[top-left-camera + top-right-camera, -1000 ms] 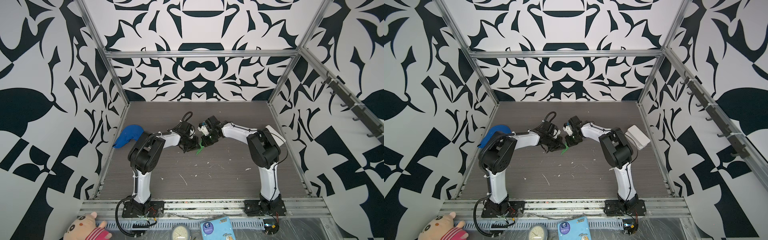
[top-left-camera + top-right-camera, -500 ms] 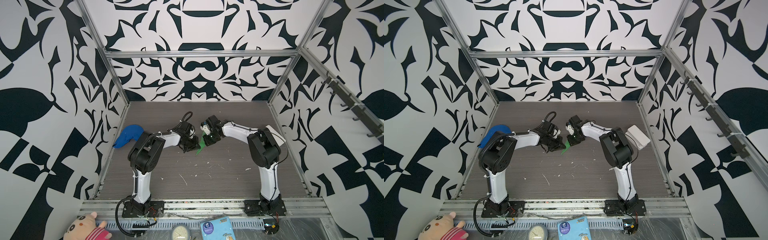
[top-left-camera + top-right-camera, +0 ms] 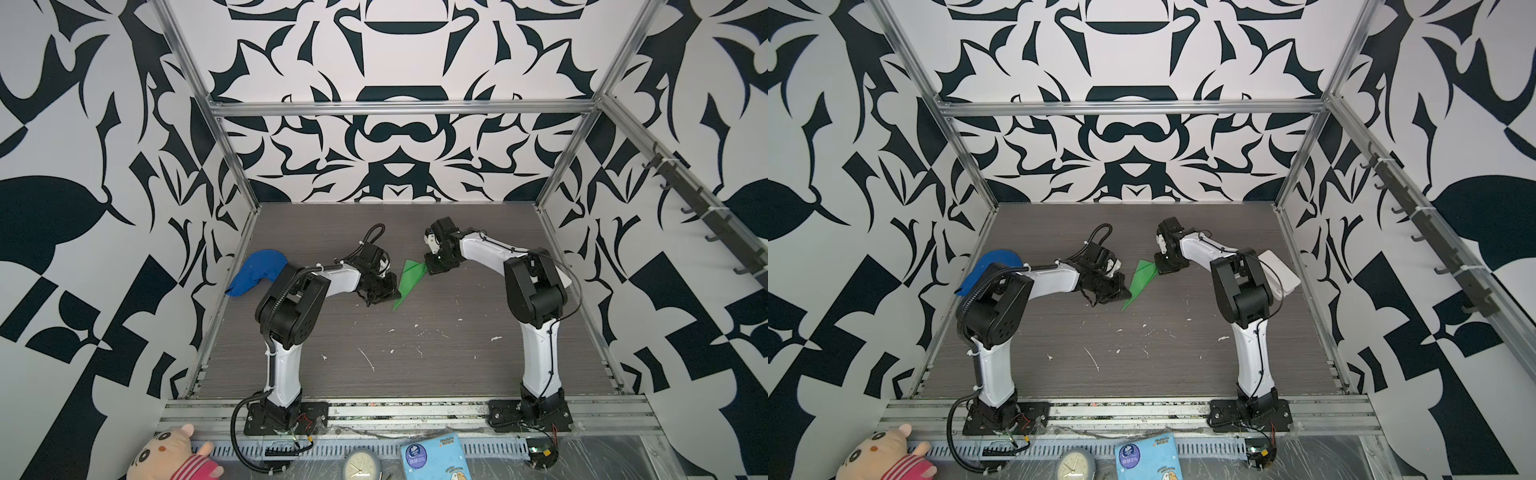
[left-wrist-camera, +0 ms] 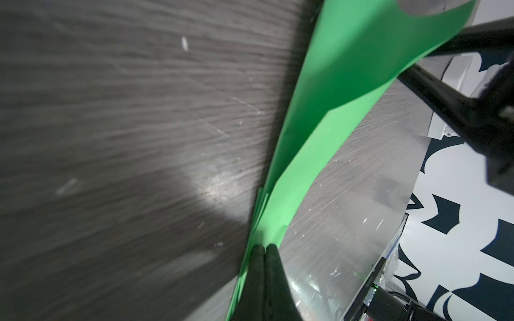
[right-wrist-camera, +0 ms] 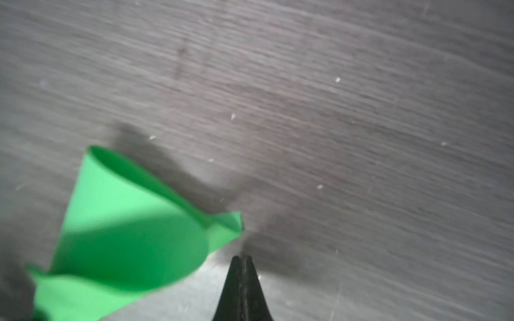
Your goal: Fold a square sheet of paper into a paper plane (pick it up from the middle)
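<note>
The left end effector (image 4: 264, 247) clamps the light, floppy paper plane (image 3: 409, 282); the right end effector (image 5: 242, 258) sits closed beside it. Its layered crease looks the firmest hold.

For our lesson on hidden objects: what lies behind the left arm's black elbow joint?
A blue cloth cap lies at the left edge of the grey table. The left arm covers its near side, so its full shape cannot be seen.
</note>
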